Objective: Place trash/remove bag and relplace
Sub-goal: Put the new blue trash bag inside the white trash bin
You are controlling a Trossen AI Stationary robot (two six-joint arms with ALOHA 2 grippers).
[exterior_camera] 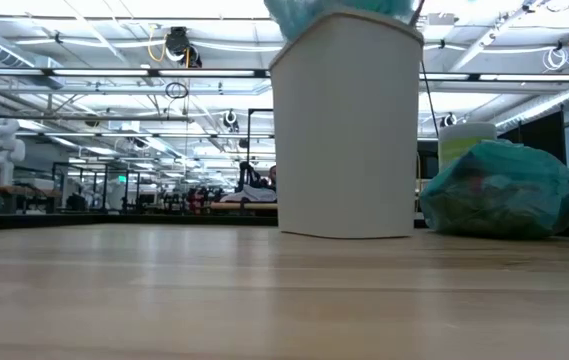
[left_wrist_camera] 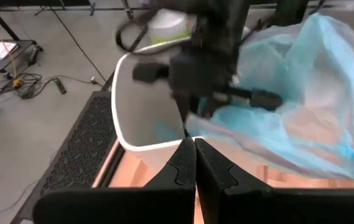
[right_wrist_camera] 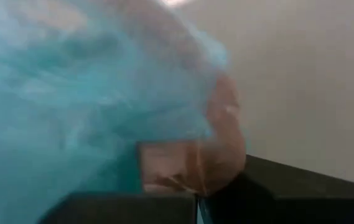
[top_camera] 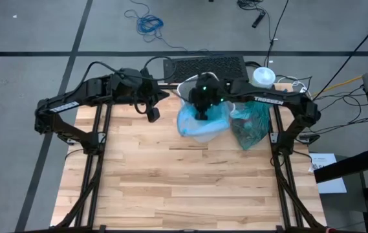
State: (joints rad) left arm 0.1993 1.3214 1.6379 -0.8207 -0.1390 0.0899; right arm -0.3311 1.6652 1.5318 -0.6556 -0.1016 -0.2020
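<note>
Near the top centre of the high view, the right gripper [top_camera: 202, 109] hangs over the white bin [exterior_camera: 346, 125], its fingers pinched together with the pale blue bag [top_camera: 200, 122] bunched around them; the right wrist view seems to show plastic caught between the fingers, though I can't be certain it is truly held. The left gripper [top_camera: 152, 114] waits just to the left of the bin, fingers closed and empty, well clear of the plastic. The full green bag [top_camera: 251, 124] sits on the table [top_camera: 171, 188] just right of the bin, already out, with a pale canister [exterior_camera: 464, 142] behind it in the low view.

What worries me is the new liner. Most of it spills over the near rim towards the middle of the frame and not down inside, so if the right arm pushes lower it may only stuff a wad into the bin and leave the mouth unhooked. A sideways pull could tip or slide the light bin, or nudge the full bag. Thin plastic could also snag on the fingers and lift back out.
</note>
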